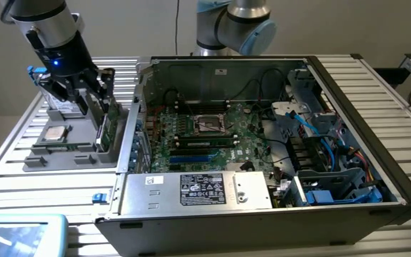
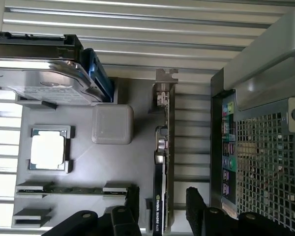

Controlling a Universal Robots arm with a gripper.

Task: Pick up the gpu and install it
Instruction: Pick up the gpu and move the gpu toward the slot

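Part-open jaws hang just over the gpu point(image 2: 164, 147), one on each side of its upper edge. Neither visibly touches it, and nothing is held. The card stands on edge in a slot of the grey tray point(image 2: 132, 162), likely so both flat faces can be pinched from above. On the tray's far side from the card lie a processor point(image 2: 48, 150), a memory stick point(image 2: 73, 188) and a hard drive point(image 2: 39, 81). The open computer case point(image 1: 263, 160) sits just beside the tray, to the exterior view's right, on the slatted counter point(image 1: 20, 176).

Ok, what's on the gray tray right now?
The gpu standing on edge, a processor, a hard drive, a memory stick. The tray under the hard drive is hidden.
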